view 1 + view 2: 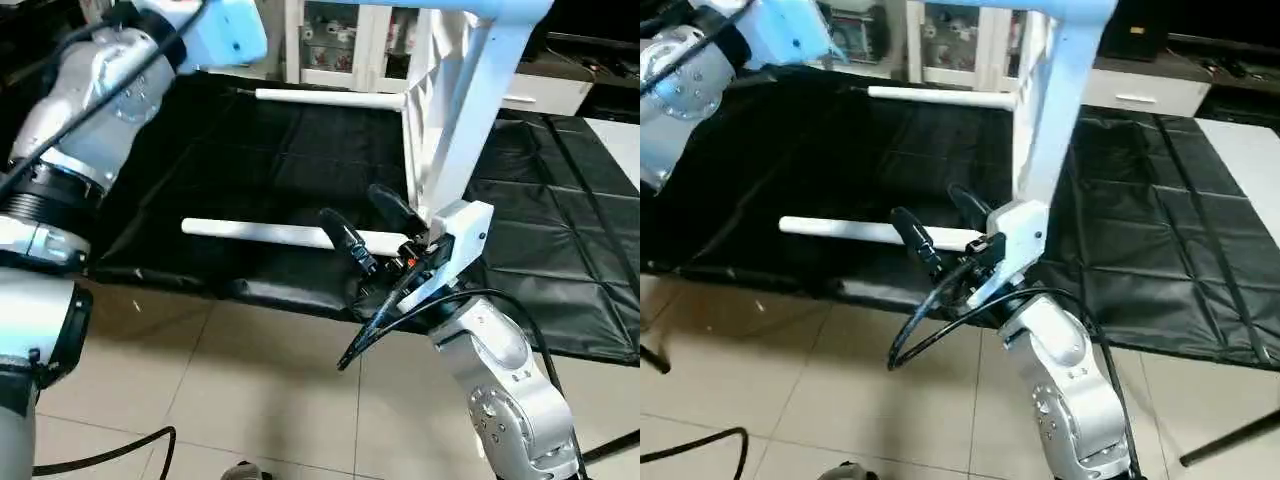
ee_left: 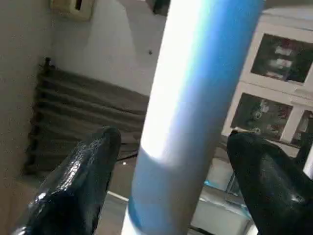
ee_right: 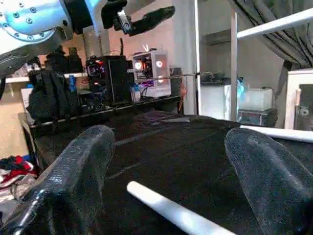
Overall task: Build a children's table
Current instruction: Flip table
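I have the table top [image 1: 422,110] standing on its edge on the black cloth [image 1: 540,230], right of centre in the head view. I judge that it stands this way to leave the corner sockets open from the side. One fitted leg [image 1: 330,98] sticks out level toward the upper left. A second leg [image 1: 480,110] runs level from the upper near corner along the top of the frame. A third leg [image 1: 270,233] sticks out level at centre left, fitted at the lower near corner.

My right gripper [image 1: 347,202] sits low in the middle of the head view, just beside the near end of the third leg. Its fingers are spread wide and hold nothing. I read that as lining up for a grip. My left arm is raised at the upper left.

The left wrist camera shows what the head view cuts off. There my left gripper [image 2: 176,142] straddles a leg with a black finger on each side. I can see a gap on both sides, so the fingers are parted and not clamped. I take this to be the upper near leg, and the gripper to be steadying or about to seize it. The right wrist camera looks along the cloth, and the third leg lies ahead, between the spread fingers [image 3: 78,166].
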Motion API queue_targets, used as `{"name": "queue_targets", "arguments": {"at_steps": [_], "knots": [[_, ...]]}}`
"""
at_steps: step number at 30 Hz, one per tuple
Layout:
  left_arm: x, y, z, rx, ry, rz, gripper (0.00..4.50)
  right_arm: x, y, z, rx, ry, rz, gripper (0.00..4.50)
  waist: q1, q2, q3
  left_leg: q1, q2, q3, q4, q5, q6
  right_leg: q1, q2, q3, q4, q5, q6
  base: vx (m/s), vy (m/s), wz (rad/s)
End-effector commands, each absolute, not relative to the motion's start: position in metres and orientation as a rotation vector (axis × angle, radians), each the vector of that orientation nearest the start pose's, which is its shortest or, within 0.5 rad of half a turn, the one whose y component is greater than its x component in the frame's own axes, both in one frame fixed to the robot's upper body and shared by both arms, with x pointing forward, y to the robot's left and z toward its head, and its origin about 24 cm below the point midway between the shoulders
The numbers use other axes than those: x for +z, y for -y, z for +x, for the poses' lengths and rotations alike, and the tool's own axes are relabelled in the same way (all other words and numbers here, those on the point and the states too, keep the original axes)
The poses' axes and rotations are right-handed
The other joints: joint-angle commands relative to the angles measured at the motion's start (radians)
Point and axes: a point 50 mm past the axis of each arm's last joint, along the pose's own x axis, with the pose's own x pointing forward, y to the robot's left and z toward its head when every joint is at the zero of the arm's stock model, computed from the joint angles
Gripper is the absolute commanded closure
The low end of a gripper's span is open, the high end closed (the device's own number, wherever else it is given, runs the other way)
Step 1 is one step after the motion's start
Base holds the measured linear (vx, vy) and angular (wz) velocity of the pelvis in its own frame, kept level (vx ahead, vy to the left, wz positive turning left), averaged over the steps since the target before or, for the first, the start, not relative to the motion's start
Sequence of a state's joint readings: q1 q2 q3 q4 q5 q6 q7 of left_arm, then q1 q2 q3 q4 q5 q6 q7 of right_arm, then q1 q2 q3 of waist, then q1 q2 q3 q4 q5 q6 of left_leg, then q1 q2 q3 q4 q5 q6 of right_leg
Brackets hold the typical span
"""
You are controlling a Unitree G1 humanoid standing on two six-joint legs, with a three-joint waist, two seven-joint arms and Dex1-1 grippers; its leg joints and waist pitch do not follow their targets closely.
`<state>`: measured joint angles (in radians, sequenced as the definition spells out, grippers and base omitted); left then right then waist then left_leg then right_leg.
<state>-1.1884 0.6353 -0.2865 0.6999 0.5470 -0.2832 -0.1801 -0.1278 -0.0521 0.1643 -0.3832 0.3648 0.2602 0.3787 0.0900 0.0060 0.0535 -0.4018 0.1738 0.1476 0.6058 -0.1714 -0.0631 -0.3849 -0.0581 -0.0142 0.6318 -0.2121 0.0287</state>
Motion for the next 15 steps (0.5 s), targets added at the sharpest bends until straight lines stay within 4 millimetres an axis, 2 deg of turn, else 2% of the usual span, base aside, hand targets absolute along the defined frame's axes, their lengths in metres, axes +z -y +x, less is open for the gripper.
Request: {"name": "queue_targets", "arguments": {"at_steps": [1,5,7,9,13,15], "knots": [[0.3121,-0.1733,0.3905,-0.109,0.579,1.323,0.90,0.1450,0.0858,0.2442,0.708,0.295,0.259,0.47,-0.001,0.023,-0.069,0.036,0.042,-0.017,-0.083,-0.273,-0.090,0.024,-0.068,0.029,-0.056,0.013,-0.184,0.000,0.000,0.00],[0.3110,-0.1737,0.3921,-0.120,0.569,1.307,1.35,0.1446,0.0856,0.2442,0.712,0.296,0.259,0.47,-0.001,0.024,-0.069,0.037,0.043,-0.018,-0.083,-0.277,-0.091,0.024,-0.069,0.029,-0.057,0.012,-0.186,0.000,0.000,0.00],[0.3096,-0.1736,0.3929,-0.125,0.565,1.302,1.40,0.1443,0.0857,0.2443,0.713,0.295,0.259,0.47,0.000,0.023,-0.069,0.036,0.043,-0.018,-0.083,-0.275,-0.090,0.025,-0.069,0.029,-0.057,0.014,-0.187,0.000,0.000,0.00],[0.3088,-0.1734,0.3935,-0.128,0.563,1.296,1.78,0.1439,0.0859,0.2445,0.714,0.295,0.257,0.47,-0.001,0.023,-0.068,0.036,0.042,-0.018,-0.084,-0.275,-0.088,0.025,-0.069,0.030,-0.057,0.011,-0.187,0.000,0.000,0.00],[0.3087,-0.1723,0.3933,-0.138,0.570,1.258,2.07,0.1436,0.0857,0.2442,0.713,0.293,0.253,0.47,0.000,0.023,-0.069,0.036,0.043,-0.018,-0.083,-0.276,-0.087,0.025,-0.070,0.029,-0.056,0.012,-0.192,0.000,0.000,0.00],[0.3083,-0.1716,0.3935,-0.146,0.566,1.223,2.27,0.1432,0.0859,0.2441,0.711,0.291,0.250,0.47,0.000,0.026,-0.069,0.036,0.043,-0.018,-0.083,-0.272,-0.087,0.025,-0.070,0.029,-0.056,0.019,-0.194,0.000,0.000,0.00]]}}
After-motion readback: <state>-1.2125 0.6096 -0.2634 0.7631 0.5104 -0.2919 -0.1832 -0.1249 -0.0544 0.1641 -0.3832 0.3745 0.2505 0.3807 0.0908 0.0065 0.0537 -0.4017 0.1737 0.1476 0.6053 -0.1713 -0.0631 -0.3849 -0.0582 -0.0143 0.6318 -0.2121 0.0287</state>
